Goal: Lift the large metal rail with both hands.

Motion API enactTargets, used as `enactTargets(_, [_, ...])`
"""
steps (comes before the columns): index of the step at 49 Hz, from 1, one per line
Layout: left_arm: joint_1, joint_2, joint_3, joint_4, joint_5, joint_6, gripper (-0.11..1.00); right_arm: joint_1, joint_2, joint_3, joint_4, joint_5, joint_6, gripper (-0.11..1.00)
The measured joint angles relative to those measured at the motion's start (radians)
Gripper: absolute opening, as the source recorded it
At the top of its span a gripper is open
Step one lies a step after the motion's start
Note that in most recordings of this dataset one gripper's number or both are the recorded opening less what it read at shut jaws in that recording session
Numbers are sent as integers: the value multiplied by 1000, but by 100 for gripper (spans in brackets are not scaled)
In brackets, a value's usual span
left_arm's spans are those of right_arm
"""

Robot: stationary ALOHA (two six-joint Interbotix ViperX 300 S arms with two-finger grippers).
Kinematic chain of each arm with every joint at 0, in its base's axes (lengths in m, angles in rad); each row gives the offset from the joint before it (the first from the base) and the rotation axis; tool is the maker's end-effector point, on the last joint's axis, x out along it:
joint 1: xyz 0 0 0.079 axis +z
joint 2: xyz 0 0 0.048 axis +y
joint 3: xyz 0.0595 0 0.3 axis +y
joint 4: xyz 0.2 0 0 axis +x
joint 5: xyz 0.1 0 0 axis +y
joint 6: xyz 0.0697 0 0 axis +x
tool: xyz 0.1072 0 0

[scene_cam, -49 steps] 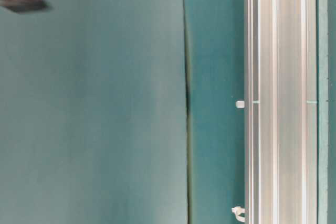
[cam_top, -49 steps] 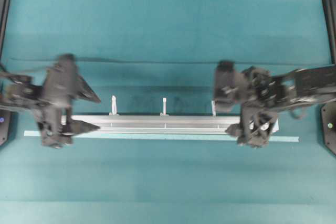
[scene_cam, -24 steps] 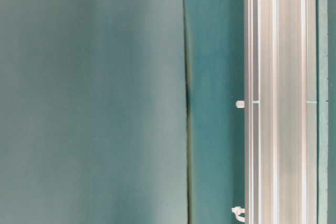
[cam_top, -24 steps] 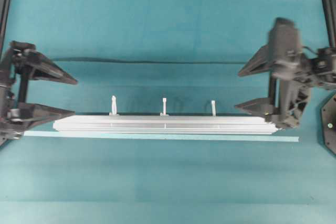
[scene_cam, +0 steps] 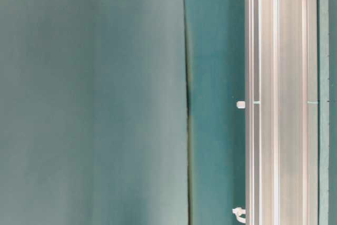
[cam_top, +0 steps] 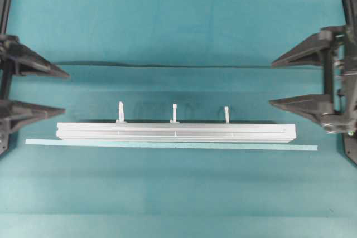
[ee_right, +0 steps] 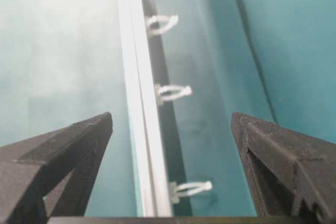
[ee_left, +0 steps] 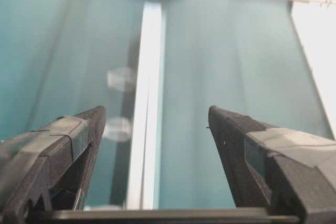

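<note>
Rail (cam_top: 174, 132) is left flat on the counter (cam_top: 178, 193), nothing gripped. Both tools, left (cam_top: 60, 91) and right (cam_top: 273, 83), have been pulled back towards its ends, wide open, so the lift looks finished or abandoned.

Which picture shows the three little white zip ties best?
The overhead view: all three zip ties stand clear along the far side of the large metal rail. The right wrist view also shows three, at a slant. The left wrist view blurs them, and the table-level view catches only two bits.
</note>
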Motion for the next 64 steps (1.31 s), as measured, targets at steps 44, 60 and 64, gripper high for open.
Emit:
enactTargets(44, [28,-94,-15,0,-129,3,86,-28,-222,54,0,-8,-2,95])
enactTargets(60, [37,-92,-17,0,-129,3,86,-31,-222,60,0,-9,-2,95])
enactTargets(64, [37,-94,-15,0,-129,3,86,-32,-224,60,0,-9,-2,95])
